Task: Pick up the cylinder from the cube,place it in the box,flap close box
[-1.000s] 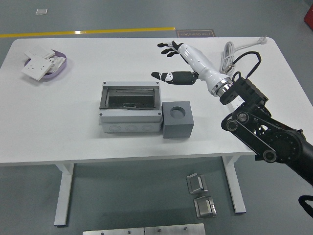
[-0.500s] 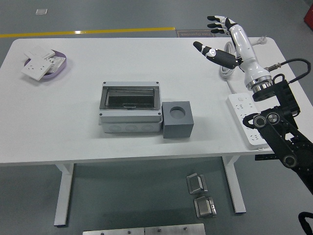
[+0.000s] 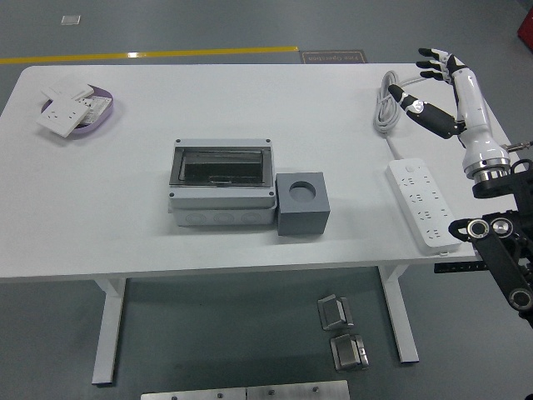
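Now raised over the desk's (image 3: 100, 208) far right edge: right hand (image 3: 437, 87), fingers spread, empty, well apart from cube (image 3: 302, 204) and box (image 3: 221, 182). Cube touching box's right side, round hole on top. Box flap shut, see-through. Cylinder not discernible. Power strip (image 3: 425, 202) lying near right edge.

Only the right arm (image 3: 500, 225) shows, coming in from the lower right and rising along the bench's right edge. Its black jointed links cross the bench's near edge at the right. The white forearm points up toward the far right corner. The right hand (image 3: 445, 87) hangs there, fingers (image 3: 433, 57) spread, thumb out to the left, holding nothing.
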You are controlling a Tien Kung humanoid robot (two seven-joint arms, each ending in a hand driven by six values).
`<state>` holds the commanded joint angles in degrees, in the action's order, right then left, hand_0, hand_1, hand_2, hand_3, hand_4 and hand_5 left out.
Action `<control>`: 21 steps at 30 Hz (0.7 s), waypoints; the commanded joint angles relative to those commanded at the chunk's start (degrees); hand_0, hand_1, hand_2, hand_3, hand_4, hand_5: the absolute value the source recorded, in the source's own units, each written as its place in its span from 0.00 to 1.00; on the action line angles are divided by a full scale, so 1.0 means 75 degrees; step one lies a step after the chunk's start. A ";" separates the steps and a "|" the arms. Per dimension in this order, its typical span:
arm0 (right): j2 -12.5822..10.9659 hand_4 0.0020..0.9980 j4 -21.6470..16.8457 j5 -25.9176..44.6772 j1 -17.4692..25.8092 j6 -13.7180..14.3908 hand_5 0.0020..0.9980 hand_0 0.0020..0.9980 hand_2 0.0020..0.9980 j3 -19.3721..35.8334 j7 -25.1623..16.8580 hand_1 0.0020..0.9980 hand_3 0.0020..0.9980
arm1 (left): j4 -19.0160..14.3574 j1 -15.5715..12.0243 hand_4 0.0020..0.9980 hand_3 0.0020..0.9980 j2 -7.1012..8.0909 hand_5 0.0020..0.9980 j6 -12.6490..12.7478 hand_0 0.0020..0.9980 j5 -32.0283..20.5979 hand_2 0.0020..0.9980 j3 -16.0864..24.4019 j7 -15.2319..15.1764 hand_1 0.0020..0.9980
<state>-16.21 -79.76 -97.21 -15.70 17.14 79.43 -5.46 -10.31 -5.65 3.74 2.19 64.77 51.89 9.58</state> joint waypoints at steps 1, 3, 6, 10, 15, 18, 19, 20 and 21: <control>-0.0021 0.94 -0.0020 -0.0023 0.0039 0.0005 0.53 0.81 0.74 0.0081 0.0003 0.72 0.76 | 0.0000 -0.0005 0.50 0.55 -0.0004 0.00 0.0007 0.58 -0.0022 0.53 -0.0024 0.0002 0.59; -0.0054 0.94 -0.0061 -0.0089 0.0096 0.0017 0.53 0.81 0.74 0.0228 0.0012 0.72 0.76 | 0.0000 -0.0015 0.50 0.55 -0.0020 0.00 0.0017 0.58 -0.0045 0.53 -0.0052 0.0006 0.59; -0.0082 0.94 -0.0106 -0.0189 0.0166 0.0034 0.53 0.81 0.74 0.0414 0.0025 0.73 0.74 | 0.0000 -0.0028 0.50 0.55 -0.0054 0.00 0.0030 0.58 -0.0049 0.53 -0.0041 0.0012 0.59; -0.0081 0.94 -0.0149 -0.0326 0.0261 0.0049 0.53 0.81 0.74 0.0613 0.0040 0.73 0.74 | 0.0000 -0.0035 0.50 0.55 -0.0119 0.00 0.0039 0.58 -0.0096 0.53 -0.0063 0.0022 0.59; -0.0061 0.94 -0.0185 -0.0375 0.0329 0.0067 0.53 0.81 0.74 0.0792 0.0013 0.73 0.73 | 0.0000 -0.0046 0.50 0.55 -0.0182 0.00 0.0031 0.58 0.0261 0.53 0.0360 0.0155 0.59; -0.0053 0.93 -0.0196 -0.0394 0.0333 0.0070 0.53 0.81 0.73 0.0854 0.0005 0.73 0.73 | 0.0000 -0.0063 0.50 0.55 -0.0164 0.00 0.0020 0.58 0.0351 0.53 0.0468 0.0206 0.59; -0.0047 0.93 -0.0198 -0.0402 0.0335 0.0070 0.53 0.81 0.73 0.0880 0.0003 0.73 0.73 | 0.0000 -0.0067 0.50 0.55 -0.0159 0.00 0.0017 0.58 0.0397 0.53 0.0517 0.0225 0.59; -0.0041 0.93 -0.0200 -0.0410 0.0338 0.0069 0.53 0.81 0.73 0.0906 0.0002 0.73 0.73 | 0.0000 -0.0069 0.50 0.55 -0.0154 0.00 0.0014 0.58 0.0438 0.53 0.0562 0.0241 0.59; -0.0031 0.93 -0.0205 -0.0420 0.0346 0.0068 0.53 0.81 0.73 0.0939 0.0000 0.73 0.73 | 0.0000 -0.0071 0.50 0.55 -0.0149 0.00 0.0010 0.58 0.0481 0.53 0.0606 0.0254 0.59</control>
<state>-16.44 -81.30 -100.36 -13.11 17.65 86.48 -5.46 -10.31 -6.18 2.62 2.26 68.38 56.44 11.48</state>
